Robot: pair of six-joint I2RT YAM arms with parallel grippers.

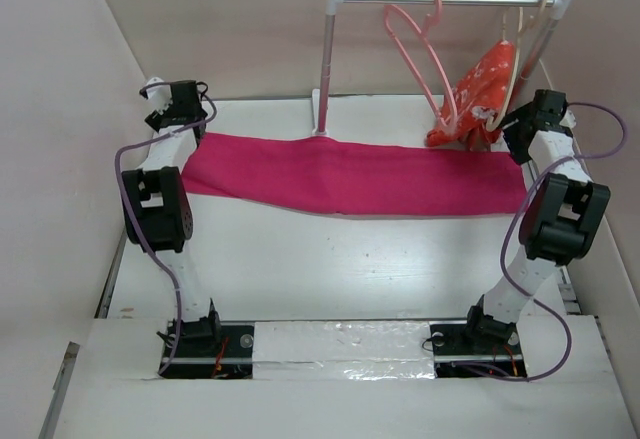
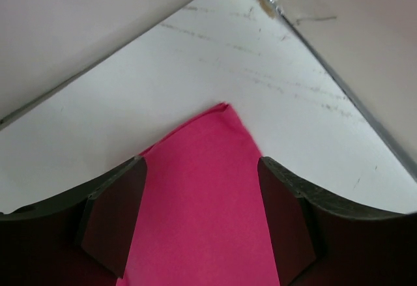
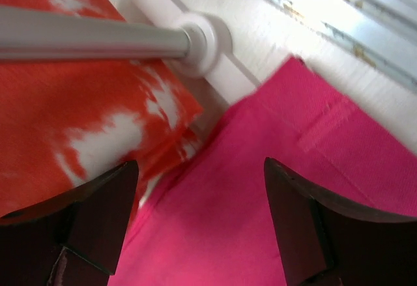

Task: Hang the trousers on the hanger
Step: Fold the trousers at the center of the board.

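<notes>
- Here, the left end effector (image 2: 199,234) stands wide open, its two dark fingers (image 2: 114,221) well apart.
- In the left wrist view the magenta-pink trousers (image 2: 202,201) fill the gap between those fingers. One corner of the cloth reaches out past them over the white bench (image 2: 215,58).
- It clamps nothing. Whether its fingertips press on the cloth cannot be told from this view.
- The right end effector (image 3: 199,227) is likewise spread wide, with pink fabric between and below its fingers (image 3: 296,221). It grips nothing, and contact with the cloth cannot be told.
- Just left of that gap lies the orange-red flowered garment (image 3: 78,116), its edge meeting the trousers. The grey rail (image 3: 85,38) and its white end fitting cross above it.
- From the top view the trousers lie flat as one long band across the far part of the bench, and the two arms reach to its left and right ends.
- The salmon-pink hanger (image 1: 420,49) hangs by its hook from the rail, tilted, above the right half of the trousers and just left of the flowered garment. It carries nothing.
- A cream hanger (image 1: 525,29) hangs at the rail's right end, beside the flowered garment.
</notes>
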